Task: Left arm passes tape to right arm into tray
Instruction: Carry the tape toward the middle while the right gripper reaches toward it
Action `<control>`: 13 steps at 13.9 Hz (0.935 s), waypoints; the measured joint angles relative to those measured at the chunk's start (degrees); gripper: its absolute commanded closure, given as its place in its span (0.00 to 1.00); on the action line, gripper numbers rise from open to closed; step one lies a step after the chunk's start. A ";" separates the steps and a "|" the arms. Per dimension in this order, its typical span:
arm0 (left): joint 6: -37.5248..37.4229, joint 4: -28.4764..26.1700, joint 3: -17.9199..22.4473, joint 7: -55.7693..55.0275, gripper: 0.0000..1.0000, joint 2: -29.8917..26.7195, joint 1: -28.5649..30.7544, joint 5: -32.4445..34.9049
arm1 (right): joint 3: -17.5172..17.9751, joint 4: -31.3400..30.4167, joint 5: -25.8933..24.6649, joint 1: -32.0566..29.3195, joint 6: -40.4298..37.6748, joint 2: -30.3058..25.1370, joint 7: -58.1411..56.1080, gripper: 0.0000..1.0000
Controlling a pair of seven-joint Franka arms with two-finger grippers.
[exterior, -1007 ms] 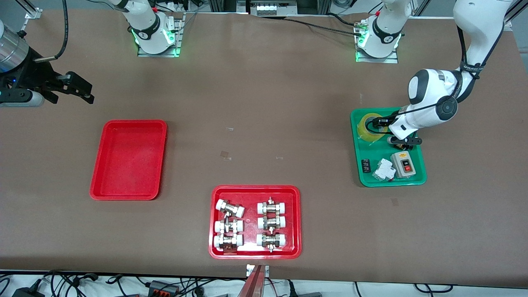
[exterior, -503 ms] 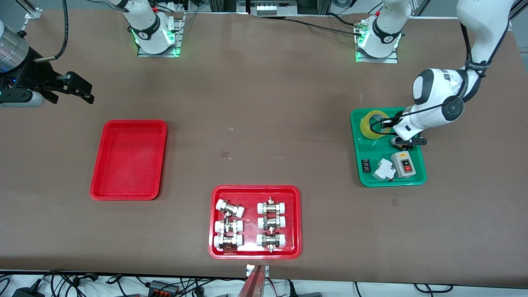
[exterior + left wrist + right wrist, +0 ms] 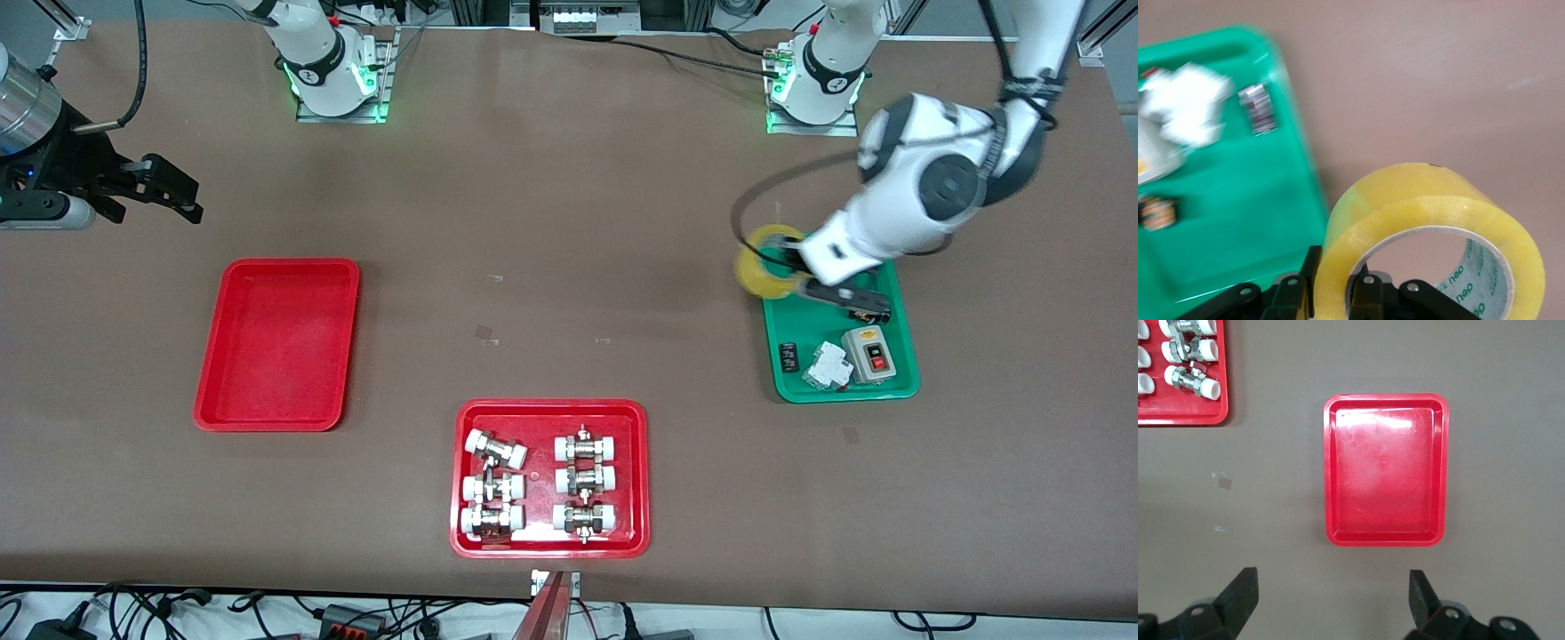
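My left gripper point(image 3: 794, 269) is shut on the wall of the yellow tape roll point(image 3: 765, 262), one finger inside the core and one outside. It holds the roll in the air over the edge of the green tray point(image 3: 800, 387). In the left wrist view the tape point(image 3: 1431, 220) fills the foreground, clamped in the left gripper point(image 3: 1338, 283). My right gripper point(image 3: 173, 194) is open and empty, waiting above the table at the right arm's end. The plain red tray point(image 3: 277, 345) lies empty, nearer the front camera than that gripper. In the right wrist view the tray point(image 3: 1386, 470) shows past the open right gripper point(image 3: 1331, 593).
A red tray of metal fittings point(image 3: 550, 551) lies near the table's front edge, also seen in the right wrist view point(image 3: 1178, 420). The green tray holds a grey switch box point(image 3: 869, 354), a white breaker point(image 3: 827, 364) and a small black part point(image 3: 788, 356).
My left gripper has lifted the tape roll out of the green tray and carried it toward the right arm's end, past the tray's edge. The right arm has not moved.
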 measured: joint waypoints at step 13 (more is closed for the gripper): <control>17.11 29.06 -3.82 -5.05 0.99 28.64 -21.88 -1.19 | 0.00 -0.05 0.22 -0.03 -4.20 2.08 -0.18 0.00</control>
